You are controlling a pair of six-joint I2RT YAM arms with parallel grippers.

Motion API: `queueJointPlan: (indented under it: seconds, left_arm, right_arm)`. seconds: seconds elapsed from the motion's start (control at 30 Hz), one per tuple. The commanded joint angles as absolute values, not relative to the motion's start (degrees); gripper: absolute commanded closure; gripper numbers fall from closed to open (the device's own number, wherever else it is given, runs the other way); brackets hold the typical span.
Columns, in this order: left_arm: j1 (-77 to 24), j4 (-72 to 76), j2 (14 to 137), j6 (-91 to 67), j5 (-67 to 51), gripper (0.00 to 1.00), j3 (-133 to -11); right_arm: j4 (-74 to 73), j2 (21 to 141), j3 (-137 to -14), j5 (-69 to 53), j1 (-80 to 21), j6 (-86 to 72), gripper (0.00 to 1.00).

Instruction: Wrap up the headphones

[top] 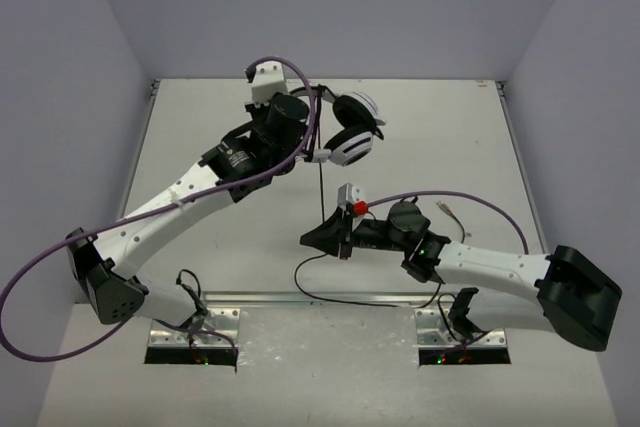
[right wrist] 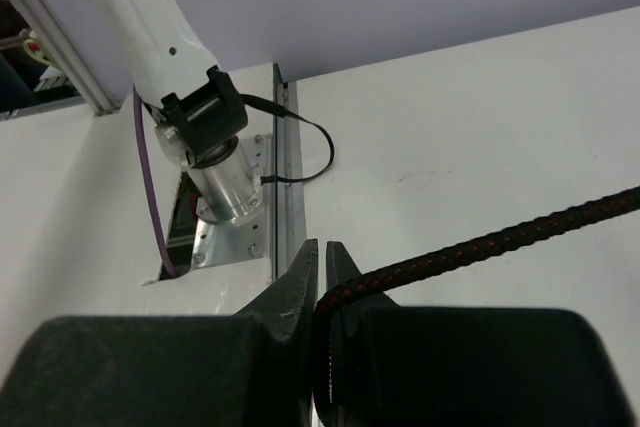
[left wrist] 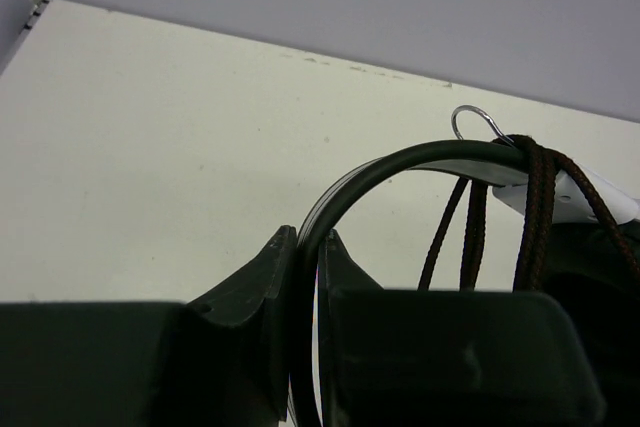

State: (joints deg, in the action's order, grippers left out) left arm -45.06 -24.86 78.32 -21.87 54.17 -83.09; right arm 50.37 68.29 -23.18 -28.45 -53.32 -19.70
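Observation:
The headphones (top: 352,129), white earcups with black pads, hang above the far middle of the table. My left gripper (top: 312,122) is shut on their thin black headband (left wrist: 385,169), which runs between the jaws in the left wrist view. Turns of the braided black cable (left wrist: 535,207) hang over the band by a white earcup (left wrist: 590,192). The cable (top: 321,187) drops from the headphones to my right gripper (top: 312,239), which is shut on it near the table's middle. In the right wrist view the cable (right wrist: 500,240) leaves the closed jaws to the right. Its slack (top: 330,292) loops toward the front edge.
Purple robot cables (top: 200,192) run along both arms. The left arm's base and mounting plate (right wrist: 225,197) show in the right wrist view by the metal front rail (top: 320,299). Grey walls enclose the white table (top: 450,147) on three sides.

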Motion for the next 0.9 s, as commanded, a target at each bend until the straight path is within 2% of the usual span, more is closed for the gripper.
queueJointPlan:
  seconds: [0.0,0.33,0.43,0.57,0.7,0.87]
  left_arm:
    - [-42.5,-17.7,78.2,-32.9,58.3,1.0,-89.7]
    - [-41.7,-18.4,74.7,-44.6,57.2,0.99,-81.0]
    - [-41.7,-18.2,73.5,-45.4,59.1,1.0,-79.2]
    - [-41.7,-16.4,72.8,-43.7,62.0,1.0,-76.3]
    - [-41.0,-15.4,73.4,-42.5,67.2,1.0,-73.7]
    - [-36.3,-17.0,75.9,-43.9,64.6,1.0,-73.5]
  right_arm:
    - [41.3,65.6,-25.7,-31.4,-57.9,-14.4,0.97]
    - [34.6,68.1,-30.7,-29.7,-59.9,-12.6,0.94]
    - [33.1,69.3,-33.7,-31.9,-59.9,-13.1,0.92]
    - [32.3,67.9,-36.1,-33.7,-60.1,-13.9,0.97]
    - [29.1,65.7,-38.7,-37.8,-60.9,-15.3,0.91]
    - [21.7,62.2,-40.9,-36.8,-63.2,-12.7,0.91]
